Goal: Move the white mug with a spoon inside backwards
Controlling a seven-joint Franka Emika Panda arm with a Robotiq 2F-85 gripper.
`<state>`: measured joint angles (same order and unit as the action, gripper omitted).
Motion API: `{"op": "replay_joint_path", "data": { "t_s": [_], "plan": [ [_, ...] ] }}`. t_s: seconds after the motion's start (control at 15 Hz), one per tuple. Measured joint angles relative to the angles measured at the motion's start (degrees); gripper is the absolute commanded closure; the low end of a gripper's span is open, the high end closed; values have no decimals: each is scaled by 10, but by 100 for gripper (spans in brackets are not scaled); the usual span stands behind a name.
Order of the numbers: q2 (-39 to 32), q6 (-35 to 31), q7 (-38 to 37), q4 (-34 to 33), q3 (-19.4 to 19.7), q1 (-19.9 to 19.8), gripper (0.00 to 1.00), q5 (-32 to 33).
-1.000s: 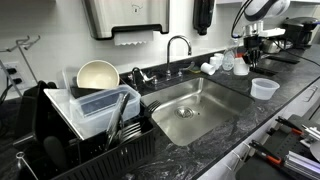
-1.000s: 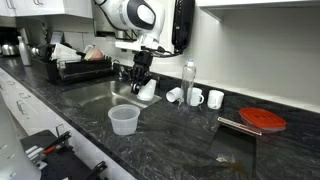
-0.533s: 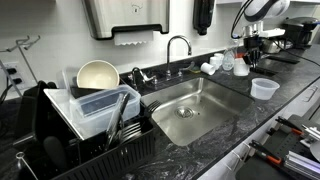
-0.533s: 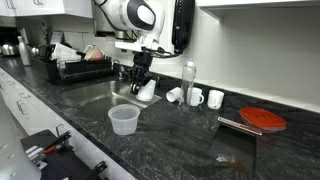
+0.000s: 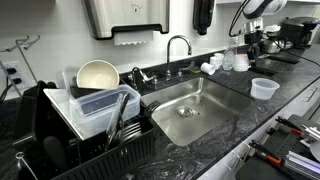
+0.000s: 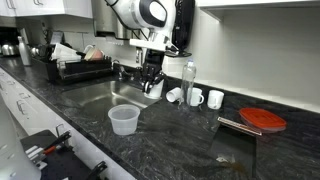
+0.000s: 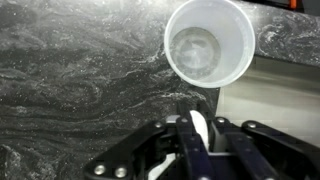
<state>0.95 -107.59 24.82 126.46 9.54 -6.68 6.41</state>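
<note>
**Mug gripped, backward move in hand**

The white mug (image 6: 155, 90) sat at the back edge of the sink (image 6: 100, 97), low against the dark surface (image 6: 180, 140). Whether it rested on the surface or hung just clear of it you could not tell. In the wrist view your fingers (image 7: 187, 146) were pinched on a white wall (image 7: 198, 128), which I took for the mug's rim. The spoon was too small to make out.

You appeared to be in the carry itself, with the grasp already made. The next move called for a level slide away from the plastic tub (image 7: 210, 45), which lay at 12 o'clock in the wrist view and at 7 o'clock of the mug in an exterior view (image 6: 123, 119). You needed to keep the mug upright and clear of the bottle (image 6: 189, 80) at 3 o'clock.

Your arm (image 6: 140, 14) reached down from 11 o'clock, with the wrist nearly vertical over the mug.
</note>
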Motion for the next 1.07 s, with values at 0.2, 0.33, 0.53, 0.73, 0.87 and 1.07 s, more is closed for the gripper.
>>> {"op": "replay_joint_path", "data": {
  "t_s": [0.2, 0.33, 0.53, 0.73, 0.87, 1.07],
  "plan": [
    [-57, 27, 90, -61, 6, -11, 87, 0],
    [-89, 45, 116, -93, 6, -15, 87, 0],
    [-96, 53, 119, -101, 6, -15, 87, 0],
    [-96, 56, 120, -103, 6, -15, 87, 0],
    [-96, 57, 120, -103, 6, -15, 97, 0],
    [-98, 53, 120, -103, 3, -15, 97, 2]
  ]
}}
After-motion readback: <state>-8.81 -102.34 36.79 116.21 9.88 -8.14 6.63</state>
